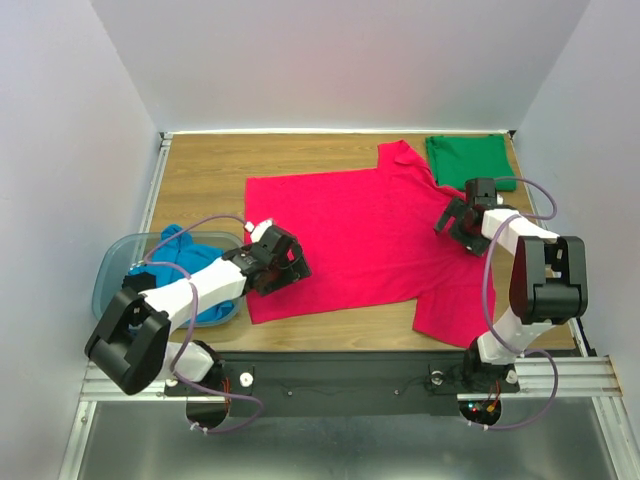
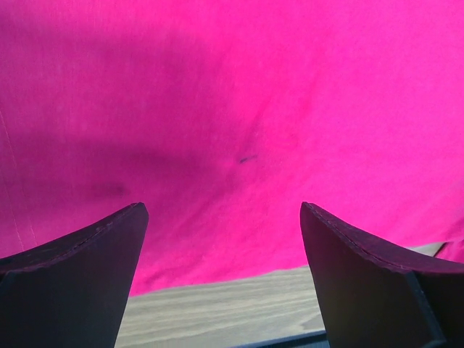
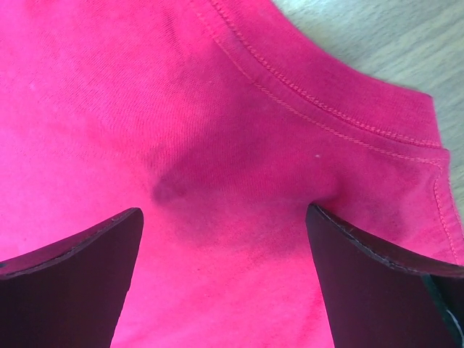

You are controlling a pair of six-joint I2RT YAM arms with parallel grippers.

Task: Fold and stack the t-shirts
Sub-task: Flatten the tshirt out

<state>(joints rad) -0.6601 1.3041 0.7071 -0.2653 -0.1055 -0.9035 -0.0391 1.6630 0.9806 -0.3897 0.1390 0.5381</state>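
Observation:
The crimson-pink t-shirt [image 1: 360,235] lies spread flat across the middle of the table. A folded emerald green t-shirt [image 1: 465,158] sits at the far right. A bright blue t-shirt [image 1: 190,262] lies crumpled in the tub at the left. My left gripper [image 1: 285,262] is open over the pink shirt's near left edge; the left wrist view shows pink cloth [image 2: 239,109] and bare wood between its fingers. My right gripper [image 1: 455,222] is open and pressed down on the pink shirt [image 3: 217,145] near its collar seam, with nothing held.
A translucent grey-blue tub [image 1: 112,270] stands at the table's left edge beside my left arm. Bare wooden table [image 1: 210,175] shows at the far left. White walls close in the sides and back. The black rail [image 1: 350,375] runs along the near edge.

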